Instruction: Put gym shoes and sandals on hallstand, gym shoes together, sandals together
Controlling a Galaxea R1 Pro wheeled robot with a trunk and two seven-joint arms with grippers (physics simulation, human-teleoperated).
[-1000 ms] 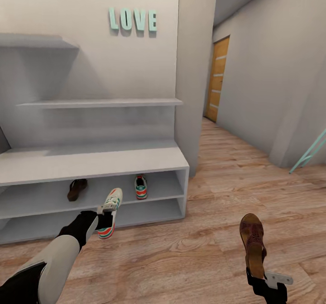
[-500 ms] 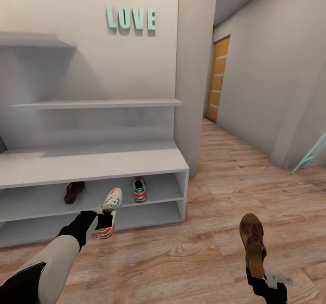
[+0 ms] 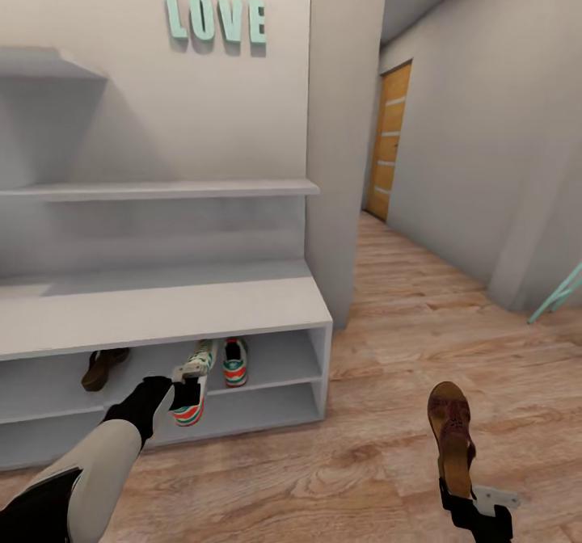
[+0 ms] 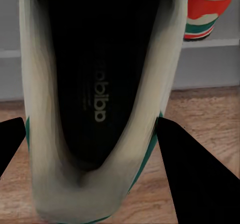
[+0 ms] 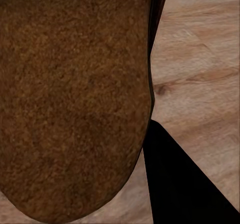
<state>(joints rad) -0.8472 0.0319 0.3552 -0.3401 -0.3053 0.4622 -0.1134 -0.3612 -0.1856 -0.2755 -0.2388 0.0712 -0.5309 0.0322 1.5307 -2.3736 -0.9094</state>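
White low-top gym shoe with green stripes and red-orange heel (image 3: 192, 381) sits clamped at its heel between the left gripper's (image 3: 185, 395) black fingers (image 4: 192, 179), one on each side of the heel in the left wrist view, where the dark insole (image 4: 97, 79) faces the camera. In the head view this held shoe hangs toe-up at about 8 o'clock, just in front of the light grey hallstand's (image 3: 162, 313) upper open tier. Just beside it, toward 3 o'clock, the second white and green gym shoe (image 3: 234, 362) stands on that tier, heel outward. Well apart on the same tier, toward 9 o'clock, lies a dark brown leather sandal (image 3: 102, 367).

At 5 o'clock in the head view the right gripper (image 3: 462, 496) is closed on the heel end of the other dark brown sandal with tan sole (image 3: 449, 434), its toe pointing away over the light brown wood-plank corridor floor (image 3: 388, 414). A black finger (image 5: 185, 184) lies against the sandal's edge in the right wrist view.

Above the hallstand, mint letters reading LOVE (image 3: 216, 20) hang on the wall; a wooden door (image 3: 387, 143) stands at 1 o'clock.
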